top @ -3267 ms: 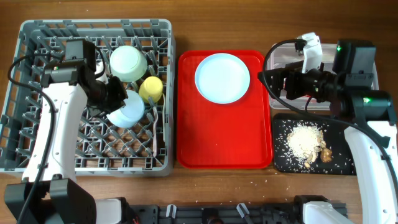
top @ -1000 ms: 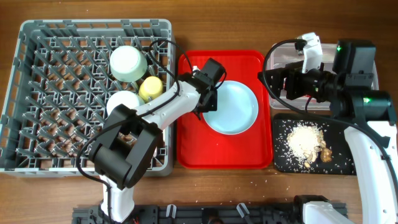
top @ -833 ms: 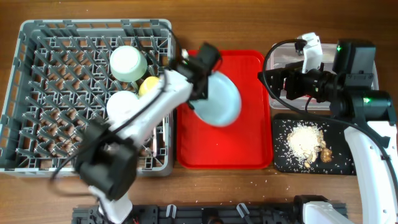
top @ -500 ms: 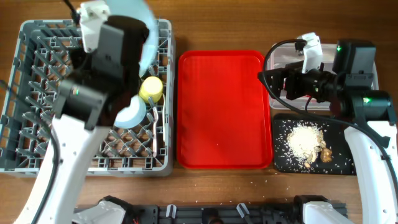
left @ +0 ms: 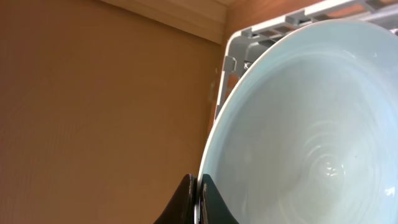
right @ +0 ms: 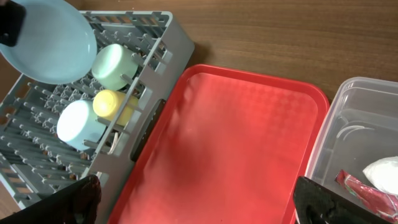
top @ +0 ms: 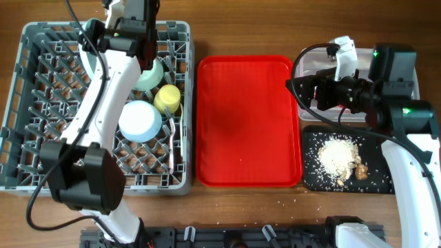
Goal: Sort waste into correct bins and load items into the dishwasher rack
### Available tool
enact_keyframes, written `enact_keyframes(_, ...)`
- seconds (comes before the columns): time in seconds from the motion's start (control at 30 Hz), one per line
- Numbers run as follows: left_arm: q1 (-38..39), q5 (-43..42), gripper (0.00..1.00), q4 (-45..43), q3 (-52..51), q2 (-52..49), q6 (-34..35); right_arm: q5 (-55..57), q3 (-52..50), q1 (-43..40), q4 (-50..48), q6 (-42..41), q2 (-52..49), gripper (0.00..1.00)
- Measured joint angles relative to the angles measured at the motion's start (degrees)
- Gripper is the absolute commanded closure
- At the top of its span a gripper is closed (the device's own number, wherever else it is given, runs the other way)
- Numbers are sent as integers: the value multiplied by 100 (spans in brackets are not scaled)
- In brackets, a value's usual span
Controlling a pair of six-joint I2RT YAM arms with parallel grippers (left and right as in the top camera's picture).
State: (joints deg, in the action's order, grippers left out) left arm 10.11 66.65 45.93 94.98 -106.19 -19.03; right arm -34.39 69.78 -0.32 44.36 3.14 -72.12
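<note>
At the near right corner of the bench (top: 275, 207), the black tray (top: 310, 180) holds the rice scraps (top: 336, 155). So the food waste looks sorted. Next to it, in the middle of the bench, the red tray (top: 248, 120) has nothing on it.

The dishwasher rack (top: 41, 176) fills the left side of the bench. Near its right edge sit a bluish bowl (top: 140, 120), the yellow cup (top: 167, 98) and a pale green bowl (top: 153, 74). A thin white thing lies by the bluish bowl. It may be the fork or spoon, but you cannot tell.

At the far right corner, the clear tub (right: 348, 118) holds the napkin (right: 385, 171) and the wrapper (right: 357, 186). Your right fingers (right: 78, 196) are wide open and hold nothing, by the tub's left edge.

Farthest away, your left fingers (left: 186, 199) are pinched tight on the rim of the light blue plate (right: 53, 40). The plate is tipped up on its edge over the far edge of the rack. You cannot tell if it touches the pegs.

The job looks almost done. It seems you only need to stand the plate between the pegs and let go.
</note>
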Motion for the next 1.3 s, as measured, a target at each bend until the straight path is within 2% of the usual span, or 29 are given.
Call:
enact_keyframes(0.1, 0, 7, 94, -17, 0, -168, -39, 0, 0, 0, 0, 0, 0, 0)
enact_keyframes(0.23, 140, -212, 64, -20, 0, -188, 17, 0, 0, 0, 0, 0, 0, 0)
enact_keyframes(0.3, 306, -393, 56, -33, 0, -188, 74, 0, 0, 0, 0, 0, 0, 0)
enact_keyframes(0.4, 459, -518, 53, -31, 2, -188, 103, 0, 0, 0, 0, 0, 0, 0)
enact_keyframes(0.43, 501, -549, 45, 33, 2, -188, 116, 0, 0, 0, 0, 0, 0, 0)
enact_keyframes(0.5, 654, -743, 8, 304, 2, -188, 234, 0, 0, 0, -2, 0, 0, 0)
enact_keyframes(0.53, 754, -817, 0, 411, 2, -188, 402, 0, 0, 0, 0, 0, 0, 0)
enact_keyframes(0.67, 1196, -1285, 0, 518, 2, -188, 1246, 0, 0, 0, -2, 0, 0, 0)
enact_keyframes(0.77, 1493, -2983, 0, 649, 2, -188, 1893, 0, 0, 0, -2, 0, 0, 0)
enact_keyframes(0.83, 1530, -4837, 0, 656, 2, -188, 2291, 0, 0, 0, -2, 0, 0, 0)
enact_keyframes(0.9, 1547, -6216, 0, 658, 2, -188, 2505, 0, 0, 0, -2, 0, 0, 0)
enact_keyframes(1.03, 1550, -6922, 0, 656, 2, -188, 2605, 0, 0, 0, -2, 0, 0, 0)
enact_keyframes(1.3, 1550, -7108, 0, 656, 2, -188, 2669, 0, 0, 0, -2, 0, 0, 0)
